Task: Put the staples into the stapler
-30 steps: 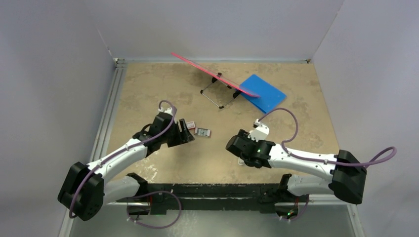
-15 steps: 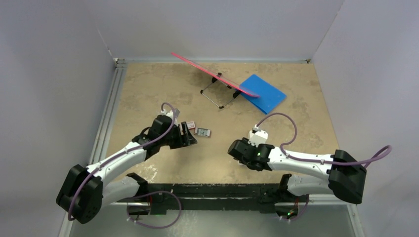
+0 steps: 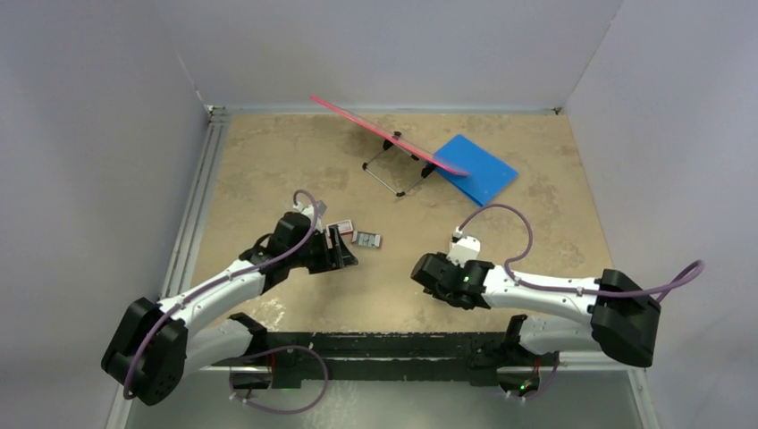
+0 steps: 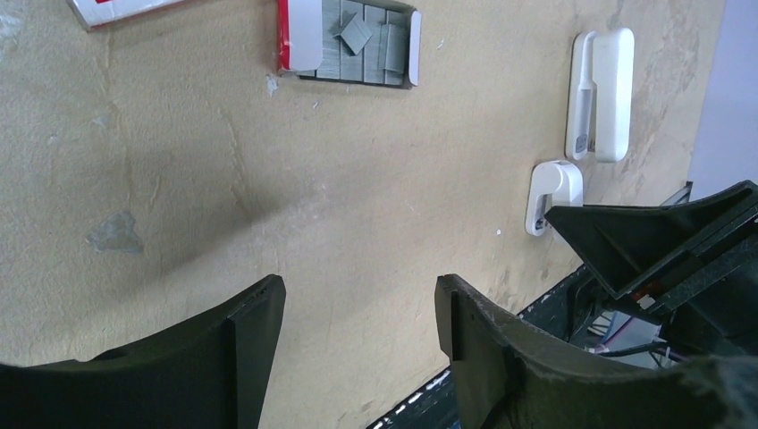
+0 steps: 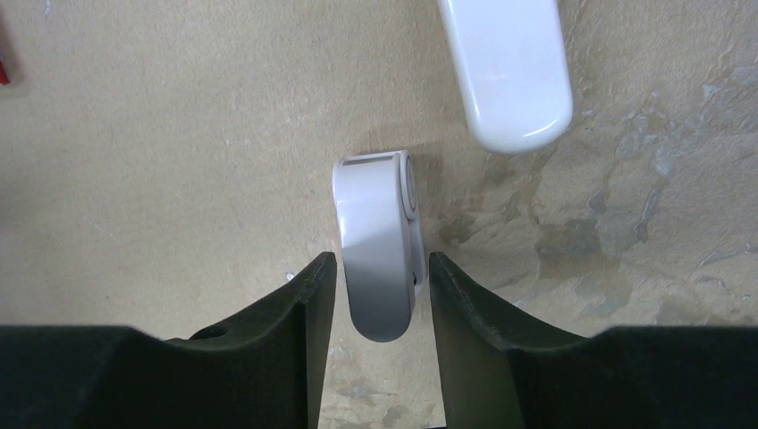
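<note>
Left fingers (image 4: 255, 331) gape empty near the staples (image 4: 357, 54); to their right, right fingers (image 5: 308, 304) straddle a stapler (image 5: 375, 241), grip unclear.

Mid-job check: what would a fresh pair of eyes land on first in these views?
The right gripper straddles the small white stapler on the table, jaws open on either side, with a larger white stapler just beyond. In the left wrist view, the open red-and-white box of grey staples lies ahead of the open, empty left gripper. At the far side, a pink sheet is propped on a wire stand beside a blue sheet.
</note>
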`<action>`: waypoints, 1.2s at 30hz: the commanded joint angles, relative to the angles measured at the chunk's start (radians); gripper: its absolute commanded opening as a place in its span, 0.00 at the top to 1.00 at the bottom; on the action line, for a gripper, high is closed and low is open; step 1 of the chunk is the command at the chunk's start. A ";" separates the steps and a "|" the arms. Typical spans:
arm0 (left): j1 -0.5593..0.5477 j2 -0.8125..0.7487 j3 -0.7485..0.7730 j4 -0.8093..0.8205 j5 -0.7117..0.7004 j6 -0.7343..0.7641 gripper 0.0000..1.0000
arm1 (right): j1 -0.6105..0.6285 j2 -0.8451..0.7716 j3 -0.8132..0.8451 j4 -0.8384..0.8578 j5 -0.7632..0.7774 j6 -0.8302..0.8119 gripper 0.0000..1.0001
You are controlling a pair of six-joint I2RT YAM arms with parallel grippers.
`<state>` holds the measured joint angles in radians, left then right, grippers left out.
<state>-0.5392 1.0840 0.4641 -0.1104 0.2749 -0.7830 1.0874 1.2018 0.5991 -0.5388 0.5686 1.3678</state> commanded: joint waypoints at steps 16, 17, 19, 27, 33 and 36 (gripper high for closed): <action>-0.005 0.001 -0.037 0.136 0.095 -0.026 0.37 | 0.032 -0.009 0.067 -0.004 0.028 -0.087 0.82; -0.006 -0.001 -0.042 0.148 0.105 -0.031 0.36 | 0.032 -0.024 0.068 0.015 0.020 -0.097 0.83; -0.006 -0.002 -0.052 0.173 0.133 -0.039 0.33 | 0.032 -0.061 0.066 0.084 -0.006 -0.135 0.83; -0.008 0.034 -0.110 0.358 0.395 -0.023 0.30 | 0.032 -0.146 -0.002 0.455 -0.127 -0.116 0.83; -0.015 0.028 -0.162 0.452 0.469 -0.016 0.34 | 0.032 -0.080 0.005 0.593 -0.156 -0.021 0.83; -0.019 0.019 -0.190 0.515 0.461 -0.025 0.34 | 0.032 -0.056 0.005 0.636 -0.183 0.003 0.83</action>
<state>-0.5514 1.1217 0.3061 0.2520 0.6819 -0.8185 1.1145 1.1290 0.6090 -0.0357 0.4171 1.3079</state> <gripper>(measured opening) 0.664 0.302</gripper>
